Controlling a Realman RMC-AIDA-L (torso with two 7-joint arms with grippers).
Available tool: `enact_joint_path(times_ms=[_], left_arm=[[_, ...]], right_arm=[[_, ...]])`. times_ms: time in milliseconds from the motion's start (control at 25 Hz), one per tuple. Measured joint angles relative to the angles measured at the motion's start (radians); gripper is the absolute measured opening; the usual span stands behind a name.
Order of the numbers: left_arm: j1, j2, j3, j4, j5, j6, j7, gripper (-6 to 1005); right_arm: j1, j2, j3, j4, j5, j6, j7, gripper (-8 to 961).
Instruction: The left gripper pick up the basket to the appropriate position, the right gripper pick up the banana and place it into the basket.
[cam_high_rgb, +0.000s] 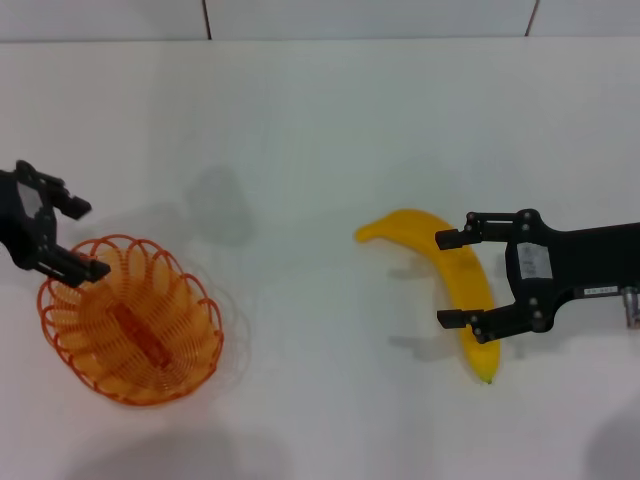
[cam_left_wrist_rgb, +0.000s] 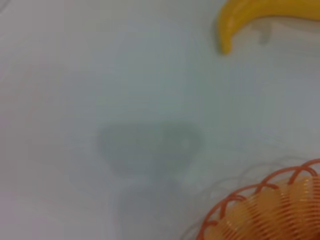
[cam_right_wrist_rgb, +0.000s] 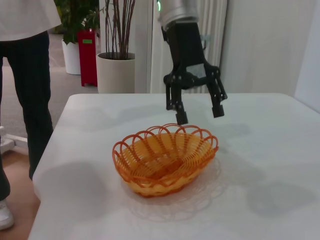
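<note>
The orange wire basket (cam_high_rgb: 130, 322) sits on the white table at the front left. It also shows in the right wrist view (cam_right_wrist_rgb: 165, 157) and, by its rim only, in the left wrist view (cam_left_wrist_rgb: 270, 210). My left gripper (cam_high_rgb: 84, 238) is open at the basket's far-left rim, one finger over the rim and one outside it. In the right wrist view the left gripper (cam_right_wrist_rgb: 199, 114) hangs just above that rim. The yellow banana (cam_high_rgb: 410, 228) lies right of centre; its tip shows in the left wrist view (cam_left_wrist_rgb: 245, 15). My right gripper (cam_high_rgb: 450, 279) is open, with both fingers above the banana, spaced along its length.
The white table (cam_high_rgb: 320, 120) stretches back to a wall. In the right wrist view a person (cam_right_wrist_rgb: 25, 75) stands to the left of the table, with potted plants (cam_right_wrist_rgb: 117, 65) and a red bin (cam_right_wrist_rgb: 88, 55) behind.
</note>
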Motion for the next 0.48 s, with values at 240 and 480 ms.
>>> enact_joint_path(times_ms=[240, 480], left_arm=[[-0.030, 0.008, -0.032, -0.113, -0.005, -0.040, 0.052, 878], [-0.047, 0.042, -0.094, -0.204, -0.006, -0.063, 0.071, 879]], right_arm=[[-0.003, 0.000, -0.001, 0.001, -0.002, 0.000, 0.001, 845], [0.000, -0.001, -0.004, 0.002, -0.006, 0.000, 0.005, 842]])
